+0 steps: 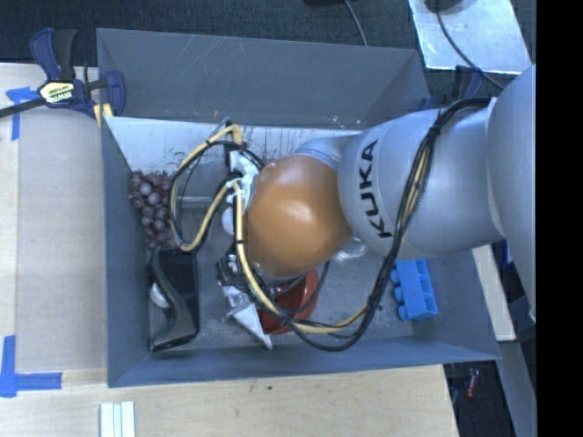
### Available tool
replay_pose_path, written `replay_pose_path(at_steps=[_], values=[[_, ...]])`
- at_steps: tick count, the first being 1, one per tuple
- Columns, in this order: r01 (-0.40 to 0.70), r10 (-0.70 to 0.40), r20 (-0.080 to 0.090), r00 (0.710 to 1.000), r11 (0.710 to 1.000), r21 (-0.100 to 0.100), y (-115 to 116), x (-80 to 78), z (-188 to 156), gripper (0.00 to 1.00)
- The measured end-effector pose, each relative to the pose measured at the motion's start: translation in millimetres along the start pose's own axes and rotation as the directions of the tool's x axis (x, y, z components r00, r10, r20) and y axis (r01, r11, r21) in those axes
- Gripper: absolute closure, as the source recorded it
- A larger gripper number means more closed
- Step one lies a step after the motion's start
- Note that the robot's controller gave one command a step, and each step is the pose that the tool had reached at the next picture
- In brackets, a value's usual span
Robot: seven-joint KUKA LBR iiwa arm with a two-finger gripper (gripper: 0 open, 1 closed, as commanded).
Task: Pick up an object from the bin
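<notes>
Hanging over the front middle of the grey metal bin (273,364), my gripper (244,309) is just beside a dark red round object (299,300), under my orange wrist cover (291,217). Whether it is spread or pressed together, I cannot tell.

The arm (437,189) reaches in from the right, its orange-covered wrist (291,217) low over the middle of the bin (126,326), above a red rounded thing (308,300) (mostly hidden beneath it). Dark purple grapes (150,208) lie by the left wall, with a black object (178,299) just below them. A blue block (414,289) lies at the right.
</notes>
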State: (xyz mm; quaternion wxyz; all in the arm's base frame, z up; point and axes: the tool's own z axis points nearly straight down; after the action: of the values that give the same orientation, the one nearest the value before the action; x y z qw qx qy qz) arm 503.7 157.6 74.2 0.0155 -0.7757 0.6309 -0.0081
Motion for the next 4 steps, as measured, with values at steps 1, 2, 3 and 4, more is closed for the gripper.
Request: replay_pose_path(at_steps=[1,2,3,4], values=[[-0.002,0.002,0.003,1.0,1.0,0.002,-0.2,-0.4,-6.6,1.0],[-0.001,0.002,0.003,1.0,1.0,-0.013,3.3,-1.2,-26.7,1.0],[-0.004,0.004,0.005,1.0,1.0,-0.005,0.0,-1.6,-63.1,1.0],[-0.005,0.005,0.005,1.0,1.0,-0.005,-0.2,-1.6,-73.0,1.0]])
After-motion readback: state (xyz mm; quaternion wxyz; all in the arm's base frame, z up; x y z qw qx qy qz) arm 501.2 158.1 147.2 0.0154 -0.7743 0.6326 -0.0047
